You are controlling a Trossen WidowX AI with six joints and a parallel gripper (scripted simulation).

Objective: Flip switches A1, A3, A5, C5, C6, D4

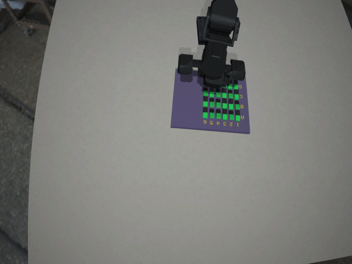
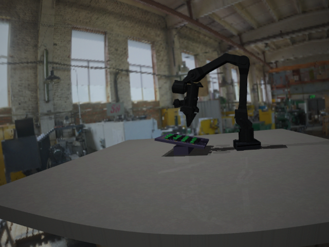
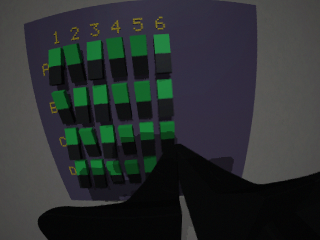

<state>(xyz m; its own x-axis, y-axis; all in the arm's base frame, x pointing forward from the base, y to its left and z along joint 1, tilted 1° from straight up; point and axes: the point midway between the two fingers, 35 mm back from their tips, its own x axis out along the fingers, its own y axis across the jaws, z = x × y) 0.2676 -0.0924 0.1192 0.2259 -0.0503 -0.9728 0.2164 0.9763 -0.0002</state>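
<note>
Closest to the wrist camera, the fingers are pressed together into 1 dark wedge with nothing between them, and their tip covers the near right corner of the switch grid, around rows C and D at columns 5 and 6. From the side I see that tip hanging well above the panel (image 2: 181, 140), not touching it.

My read is that I am between presses, lifted off and lining up on the next target. To do this well I would settle the tip over the raised end of 1 switch only, come straight down along the panel's tilt, and stop as soon as the rocker tips, since the neighbours stand just beside each other. I cannot tell from these views which of the listed switches are already flipped.

Further out, the purple panel sits tilted on its stand on the counter (image 1: 113, 170), the green and black switches (image 1: 221, 105) packed on the side toward the arm's left, labels 1 to 6 and A to D beside them.

Farthest back, the arm (image 2: 240, 80) rises from its base, folds at the elbow and reaches forward, wrist pointing steeply down.
</note>
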